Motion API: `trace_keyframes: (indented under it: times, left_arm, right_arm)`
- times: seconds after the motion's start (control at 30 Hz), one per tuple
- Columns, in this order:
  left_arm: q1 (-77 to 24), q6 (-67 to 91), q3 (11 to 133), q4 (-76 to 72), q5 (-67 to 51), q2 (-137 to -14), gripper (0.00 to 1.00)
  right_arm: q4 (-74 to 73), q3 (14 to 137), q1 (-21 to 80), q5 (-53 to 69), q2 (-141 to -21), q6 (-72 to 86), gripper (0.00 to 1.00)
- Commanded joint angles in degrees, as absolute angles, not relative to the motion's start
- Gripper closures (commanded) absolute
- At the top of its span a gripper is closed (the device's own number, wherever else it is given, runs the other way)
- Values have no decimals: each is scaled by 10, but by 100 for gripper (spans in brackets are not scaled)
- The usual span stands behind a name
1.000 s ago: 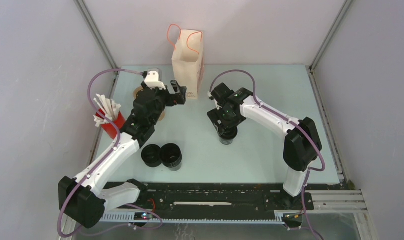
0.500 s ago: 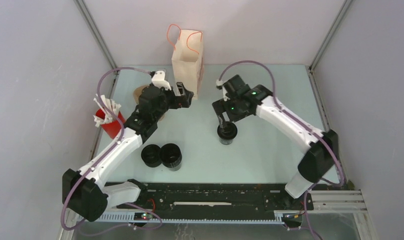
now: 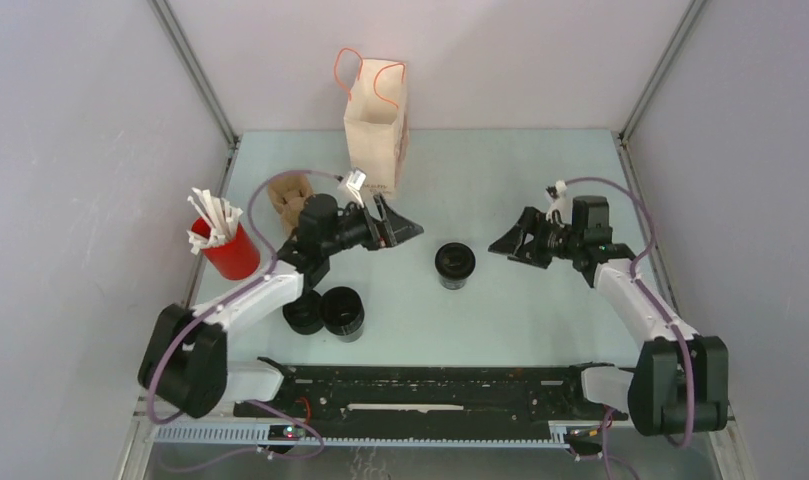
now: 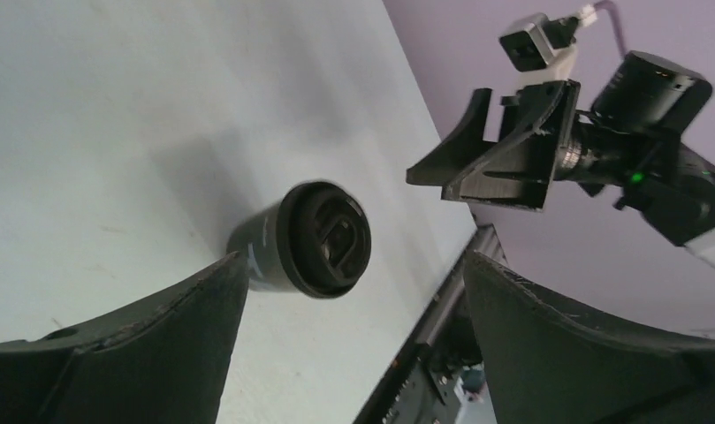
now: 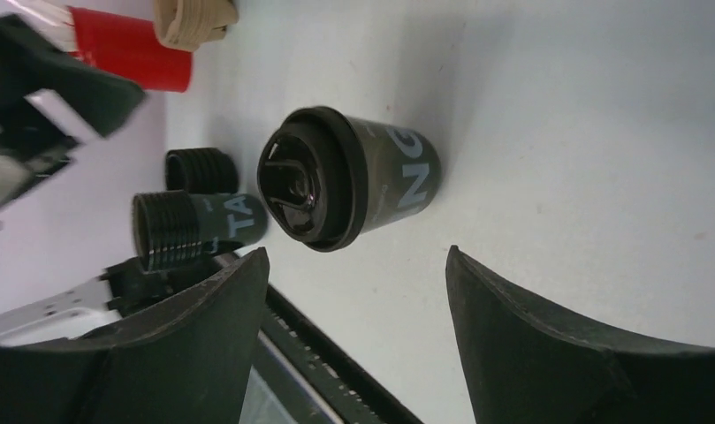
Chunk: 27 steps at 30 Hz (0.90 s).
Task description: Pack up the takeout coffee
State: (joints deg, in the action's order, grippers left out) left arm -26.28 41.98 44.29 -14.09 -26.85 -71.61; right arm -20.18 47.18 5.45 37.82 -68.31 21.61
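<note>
One takeout coffee (image 3: pixel 454 264), a black cup with a black lid, stands upright alone mid-table. It also shows in the left wrist view (image 4: pixel 314 238) and the right wrist view (image 5: pixel 362 181). My left gripper (image 3: pixel 405 230) is open and empty, just left of it and pointing at it (image 4: pixel 353 274). My right gripper (image 3: pixel 505 245) is open and empty, a short way to its right and facing it (image 5: pixel 355 256). A stack of black cups (image 3: pixel 303 311) (image 3: pixel 342 312) and a stack of black lids stand together near the left arm.
A paper bag (image 3: pixel 375 125) with orange handles stands at the back centre. A brown pulp carrier (image 3: pixel 288 195) lies left of it. A red cup of white sticks (image 3: pixel 225 250) stands at the left edge. The black rail (image 3: pixel 430 385) runs along the near edge.
My right gripper has come off the middle cup and pulled back to the right, low over the table. My left gripper has swung from the bag down towards the cup.
</note>
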Motion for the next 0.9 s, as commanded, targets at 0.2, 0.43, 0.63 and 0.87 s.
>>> trace_keyframes:
  times: [0.2, 0.43, 0.63, 0.87]
  left_arm:
    - [-271, 513, 415, -346, -374, -872, 36]
    - [-272, 514, 411, -391, -395, -936, 52]
    - [-274, 502, 399, -411, -420, -960, 53]
    - [-278, 498, 413, -410, -433, -986, 55]
  right_arm:
    - [207, 348, 11, 580, -789, 432, 34]
    - [268, 322, 8, 579, -839, 448, 42]
    - [332, 310, 16, 595, -883, 480, 47]
    - [361, 310, 29, 600, -916, 493, 50]
